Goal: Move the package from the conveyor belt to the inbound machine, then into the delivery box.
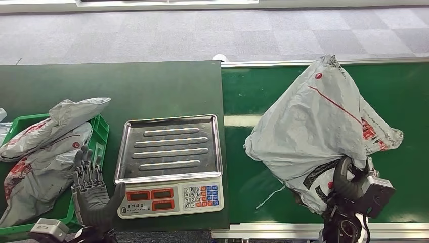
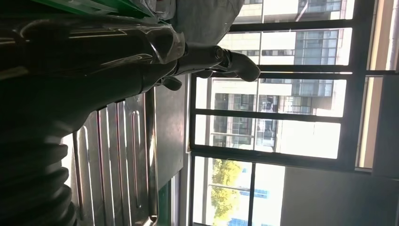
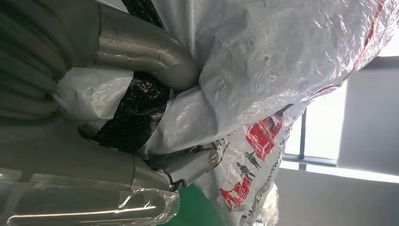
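Now right hand (image 1: 348, 183) fingers (image 3: 188, 167) pinch the package (image 1: 316, 126).

Even, bright overhead light in the head view, sharp all over, with only soft shadows. A pale streak of glare on the conveyor belt (image 1: 243, 120) and mild shine on the scale tray (image 1: 169, 148). In the left wrist view, strong backlight from the windows (image 2: 282, 117); panes blown out white, the left hand (image 2: 94, 56) dark and near silhouette. In the right wrist view, crinkled highlights on the package (image 3: 282, 61), close parts slightly soft.
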`<state>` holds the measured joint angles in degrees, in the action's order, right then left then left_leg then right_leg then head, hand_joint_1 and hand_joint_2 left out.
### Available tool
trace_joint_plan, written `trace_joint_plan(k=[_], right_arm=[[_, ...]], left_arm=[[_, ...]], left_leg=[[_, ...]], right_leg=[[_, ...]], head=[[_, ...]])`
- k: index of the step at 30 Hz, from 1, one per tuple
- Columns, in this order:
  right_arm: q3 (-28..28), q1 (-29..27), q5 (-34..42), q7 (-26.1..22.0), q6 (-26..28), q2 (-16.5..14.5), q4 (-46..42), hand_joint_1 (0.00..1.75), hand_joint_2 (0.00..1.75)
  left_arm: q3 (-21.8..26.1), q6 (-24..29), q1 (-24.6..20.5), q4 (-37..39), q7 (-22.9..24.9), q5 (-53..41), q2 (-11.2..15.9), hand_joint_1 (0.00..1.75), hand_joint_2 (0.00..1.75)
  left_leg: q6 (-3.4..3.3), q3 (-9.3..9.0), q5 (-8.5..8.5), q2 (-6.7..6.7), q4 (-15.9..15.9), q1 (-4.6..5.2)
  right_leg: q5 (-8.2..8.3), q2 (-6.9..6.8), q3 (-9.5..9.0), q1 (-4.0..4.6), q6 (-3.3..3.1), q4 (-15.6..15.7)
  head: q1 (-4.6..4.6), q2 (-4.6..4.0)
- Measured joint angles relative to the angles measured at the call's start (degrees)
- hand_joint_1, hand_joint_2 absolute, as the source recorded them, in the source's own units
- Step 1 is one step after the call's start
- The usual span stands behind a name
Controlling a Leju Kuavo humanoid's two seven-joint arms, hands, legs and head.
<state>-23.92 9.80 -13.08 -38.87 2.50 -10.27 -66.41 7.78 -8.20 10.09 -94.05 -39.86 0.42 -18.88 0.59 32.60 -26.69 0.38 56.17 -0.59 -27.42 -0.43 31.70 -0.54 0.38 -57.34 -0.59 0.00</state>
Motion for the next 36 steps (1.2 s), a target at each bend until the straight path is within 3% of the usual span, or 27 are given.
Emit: trace_joint_plan(k=[12,17,21,28,33,34,36], right_arm=[[8.31,4.93,-2.33,1.13,-0.07,-3.08,0.84,1.75,1.75],[13.31,7.98,-5.17,5.58,-1.14,-4.74,2.55,1.75,1.75],[20.39,12.16,-12.27,10.48,-2.46,-6.84,8.48,1.74,1.75],[29.79,17.05,-19.13,10.91,-1.37,-9.06,19.42,1.70,1.75],[38.98,19.70,-16.64,11.18,1.61,-9.17,26.80,1.64,1.75],[40.26,20.09,-16.34,11.15,1.78,-9.17,27.80,1.59,1.75],[42.08,20.68,-16.12,11.04,1.84,-9.17,29.48,0.82,1.75]], left_arm=[[-0.17,-0.13,-1.44,0.11,0.01,-0.56,0.02,0.00,1.75],[-2.34,1.98,-4.38,2.03,0.01,-1.62,0.28,0.00,1.75],[-4.65,4.06,-7.47,4.92,0.01,-1.80,0.74,0.00,1.75],[-6.33,5.63,-9.62,7.47,0.01,-0.86,1.29,0.00,1.75],[-5.77,9.71,-9.98,7.36,0.01,-0.43,1.49,0.00,1.75],[-5.50,10.10,-9.97,7.14,0.01,-0.38,1.52,0.00,1.75],[-4.91,10.45,-9.86,6.65,0.01,-0.18,1.55,0.00,1.75]], left_leg=[[-0.01,0.02,0.04,0.01,0.00,0.00],[-0.01,0.03,0.05,0.12,-0.01,0.00],[0.05,-0.01,0.10,0.12,-0.01,-0.03],[0.07,0.09,0.11,0.15,-0.01,-0.03],[0.07,0.15,0.11,-0.01,-0.01,-0.02],[0.07,0.15,0.11,-0.01,-0.01,-0.03],[0.07,0.15,0.11,-0.01,-0.01,-0.03]], right_leg=[[0.00,0.02,0.01,0.00,0.00,-0.01],[0.04,0.11,0.02,0.01,-0.02,-0.02],[0.07,0.13,0.05,0.04,-0.07,-0.02],[0.07,0.16,0.11,0.04,-0.08,-0.06],[0.06,0.07,0.14,0.03,-0.07,-0.05],[0.06,0.07,0.14,0.04,-0.07,-0.05],[0.06,0.07,0.14,0.04,-0.07,-0.05]], head=[[0.00,0.00],[0.01,0.00],[0.00,0.00],[0.02,0.00],[0.01,0.00],[0.01,0.00],[0.01,0.00]])
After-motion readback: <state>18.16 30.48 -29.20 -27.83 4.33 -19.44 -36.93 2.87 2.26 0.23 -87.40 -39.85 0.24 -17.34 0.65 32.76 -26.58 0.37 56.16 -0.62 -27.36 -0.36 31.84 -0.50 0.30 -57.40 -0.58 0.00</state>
